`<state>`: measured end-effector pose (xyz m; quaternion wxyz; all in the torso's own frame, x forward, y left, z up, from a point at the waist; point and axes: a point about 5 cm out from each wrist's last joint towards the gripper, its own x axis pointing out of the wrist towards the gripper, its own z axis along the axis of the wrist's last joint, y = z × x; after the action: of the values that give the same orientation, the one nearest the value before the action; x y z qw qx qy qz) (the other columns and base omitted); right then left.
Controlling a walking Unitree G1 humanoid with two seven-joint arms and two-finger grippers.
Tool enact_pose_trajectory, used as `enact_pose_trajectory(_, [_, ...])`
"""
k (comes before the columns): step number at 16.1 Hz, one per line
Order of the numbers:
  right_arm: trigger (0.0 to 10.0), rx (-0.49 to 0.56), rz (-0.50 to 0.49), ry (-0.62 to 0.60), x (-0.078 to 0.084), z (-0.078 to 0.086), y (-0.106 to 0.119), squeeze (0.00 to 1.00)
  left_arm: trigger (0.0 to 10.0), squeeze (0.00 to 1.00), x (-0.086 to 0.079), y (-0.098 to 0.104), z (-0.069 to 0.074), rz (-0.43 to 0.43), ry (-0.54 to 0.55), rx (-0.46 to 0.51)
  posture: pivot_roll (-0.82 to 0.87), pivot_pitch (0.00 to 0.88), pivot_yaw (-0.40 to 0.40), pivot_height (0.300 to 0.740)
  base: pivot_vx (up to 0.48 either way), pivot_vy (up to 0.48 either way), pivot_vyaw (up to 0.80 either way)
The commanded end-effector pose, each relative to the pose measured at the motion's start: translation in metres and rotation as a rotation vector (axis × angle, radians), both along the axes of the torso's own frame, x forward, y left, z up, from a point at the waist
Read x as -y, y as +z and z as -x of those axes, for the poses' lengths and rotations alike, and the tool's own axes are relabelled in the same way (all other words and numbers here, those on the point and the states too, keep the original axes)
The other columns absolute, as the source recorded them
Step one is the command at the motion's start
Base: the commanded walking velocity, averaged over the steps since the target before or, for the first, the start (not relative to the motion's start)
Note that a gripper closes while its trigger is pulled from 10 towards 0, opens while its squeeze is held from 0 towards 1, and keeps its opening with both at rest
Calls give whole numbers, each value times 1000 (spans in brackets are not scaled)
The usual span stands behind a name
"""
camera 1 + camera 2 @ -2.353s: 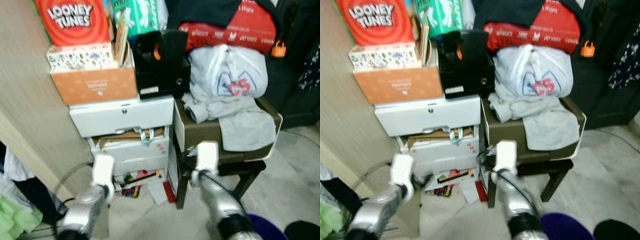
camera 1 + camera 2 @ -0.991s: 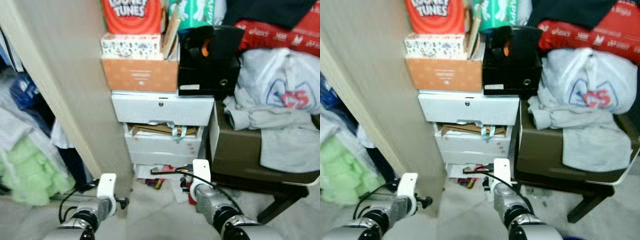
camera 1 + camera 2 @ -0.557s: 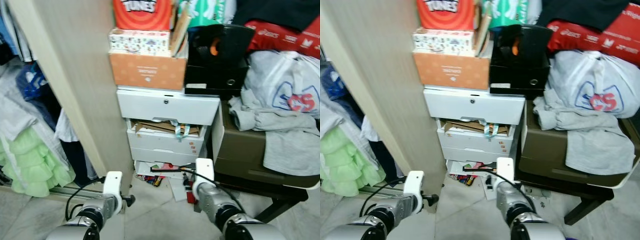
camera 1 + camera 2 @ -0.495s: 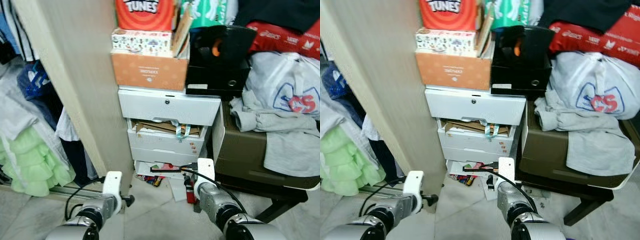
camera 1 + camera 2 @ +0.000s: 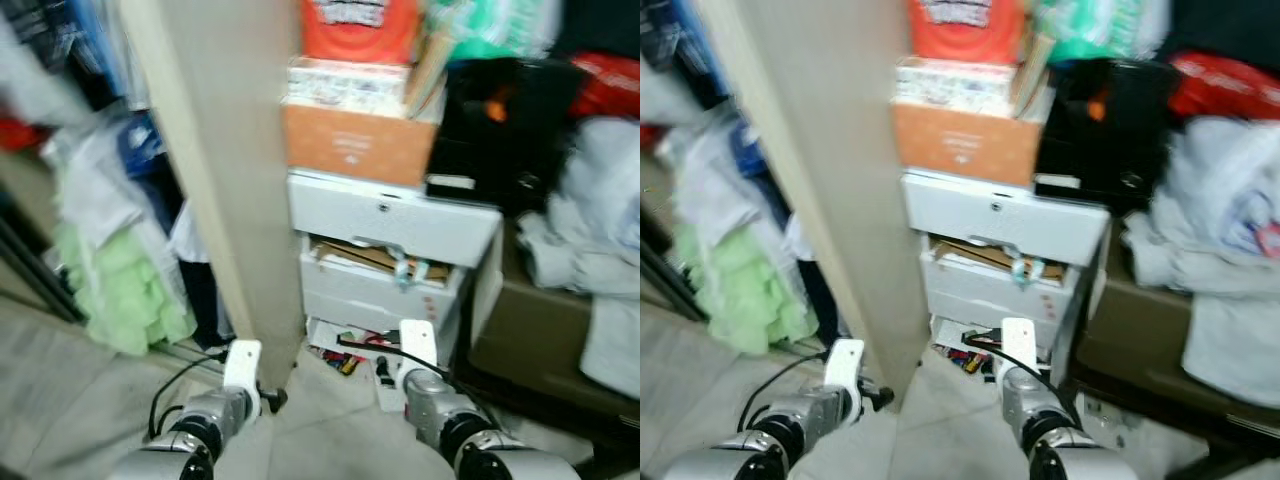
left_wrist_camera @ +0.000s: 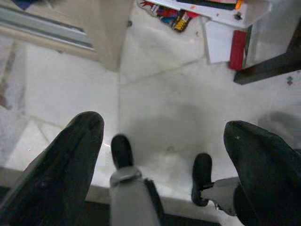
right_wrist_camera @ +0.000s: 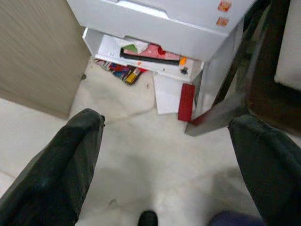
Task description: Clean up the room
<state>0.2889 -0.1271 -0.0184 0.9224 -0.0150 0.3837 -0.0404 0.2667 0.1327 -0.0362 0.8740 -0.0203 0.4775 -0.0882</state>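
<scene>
View: the head camera has swung toward the robot's left since half a second ago, so the whole picture has slid; the drawers and boxes have not moved, and the frame is smeared with motion.
What that brings in: a wardrobe opening with hanging clothes (image 5: 95, 190) and a pale green ruffled garment (image 5: 120, 290) low down beside the tall wooden panel (image 5: 225, 150).
Meaning for the task: I judge the robot is looking around for what to tidy, not yet working on any one thing; nothing is held.
Left gripper (image 6: 162, 141): low over the pale tiled floor (image 6: 155, 99), fingers spread wide and empty.
Right gripper (image 7: 164, 155): also low, pointing at the foot of the drawer unit, fingers wide apart and empty.
Mess to clear: papers and small coloured bits (image 7: 127, 70) spill onto the floor from the open bottom of the white drawer unit (image 5: 390, 270), with a red flat item (image 7: 186, 101) lying just beside a white sheet.
Other things: an orange cardboard box (image 5: 360, 145) and a black box (image 5: 500, 130) sit on top of the drawers; grey clothes (image 5: 1210, 260) are heaped on a dark seat to the right.
In the way: the wooden panel stands close on the left and a dark furniture leg (image 7: 225, 110) on the right, leaving a narrow gap to the floor clutter.
</scene>
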Motion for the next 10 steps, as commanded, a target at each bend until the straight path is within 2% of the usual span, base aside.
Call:
enact_pose_trajectory(1, [10000,6,-17,17,-9,-1,1,0,10000,0,-9,1,-1,-21,2,11,-165,0,12,740,0,0,800])
enact_pose_trajectory(10, [10000,19,0,39,-9,-2,3,0,10000,0,-8,2,-3,-15,17,30,-160,0,5,740,0,0,800])
